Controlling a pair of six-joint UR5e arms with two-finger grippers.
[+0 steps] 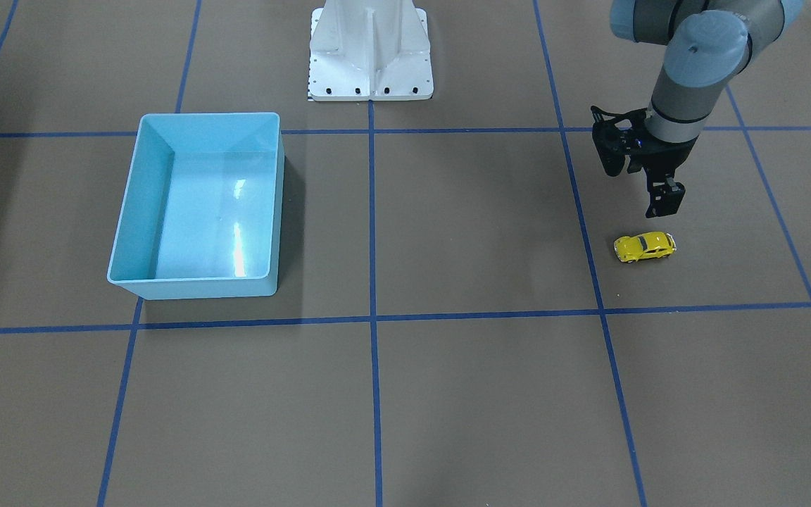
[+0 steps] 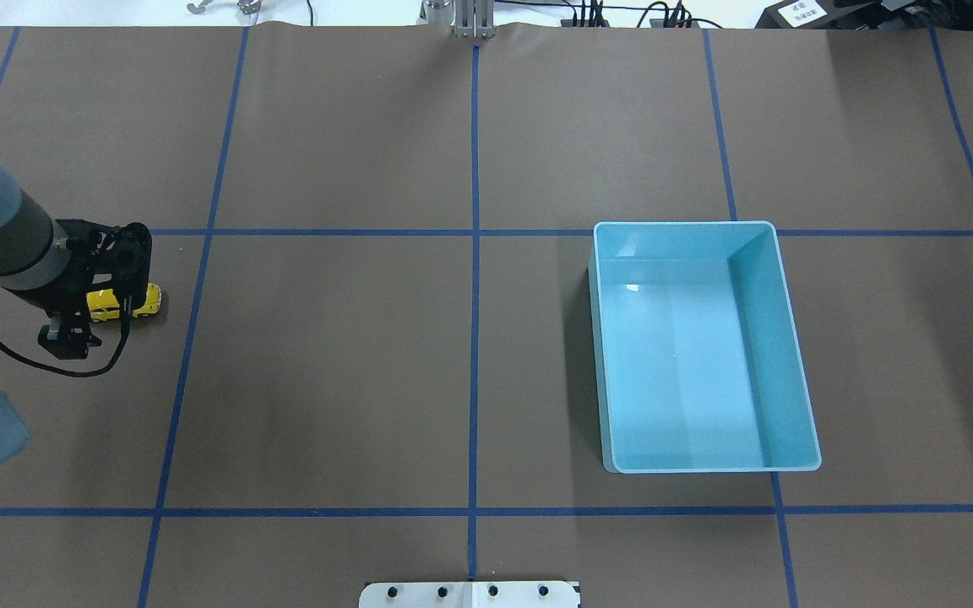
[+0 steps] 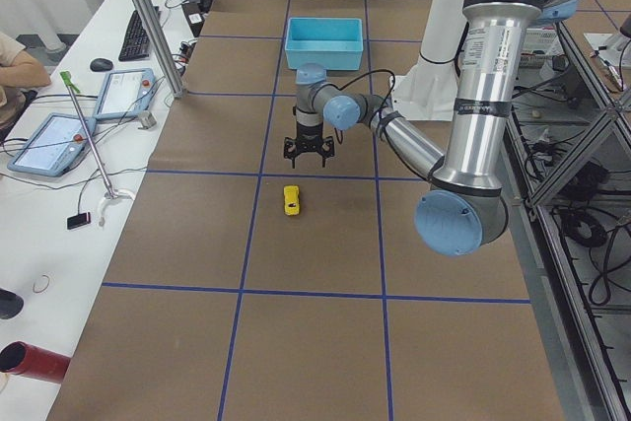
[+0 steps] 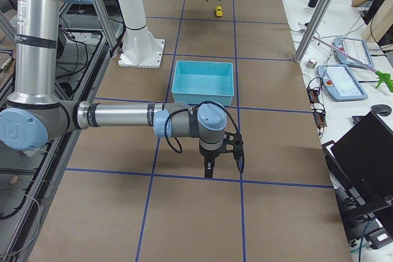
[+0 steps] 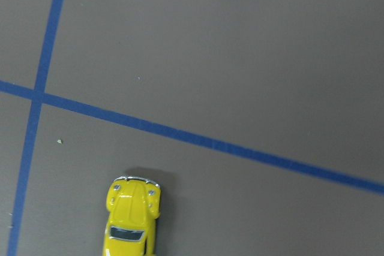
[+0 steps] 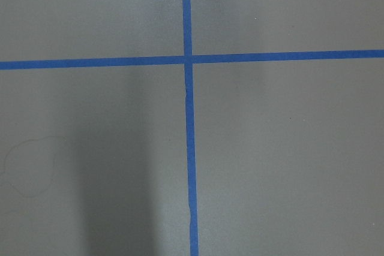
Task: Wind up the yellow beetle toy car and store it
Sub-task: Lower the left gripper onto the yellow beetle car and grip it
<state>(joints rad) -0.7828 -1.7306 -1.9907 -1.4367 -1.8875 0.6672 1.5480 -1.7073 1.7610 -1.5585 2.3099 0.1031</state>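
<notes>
The yellow beetle toy car (image 1: 645, 246) stands on its wheels on the brown table, in the grid square on my left side. It also shows in the left wrist view (image 5: 132, 217), nose up, at the bottom edge. My left gripper (image 1: 638, 191) hovers just above and behind the car, open and empty, not touching it. In the overhead view the gripper (image 2: 102, 287) partly covers the car (image 2: 147, 301). The light blue bin (image 1: 194, 287) stands empty on my right side. My right gripper (image 4: 224, 159) shows only in the exterior right view, low over the table; it is open and empty.
The white robot base (image 1: 370, 49) stands at the table's back middle. Blue tape lines grid the brown table. A desk with tablets (image 3: 49, 140) and a metal pole (image 3: 148, 22) runs along the far edge on the operators' side.
</notes>
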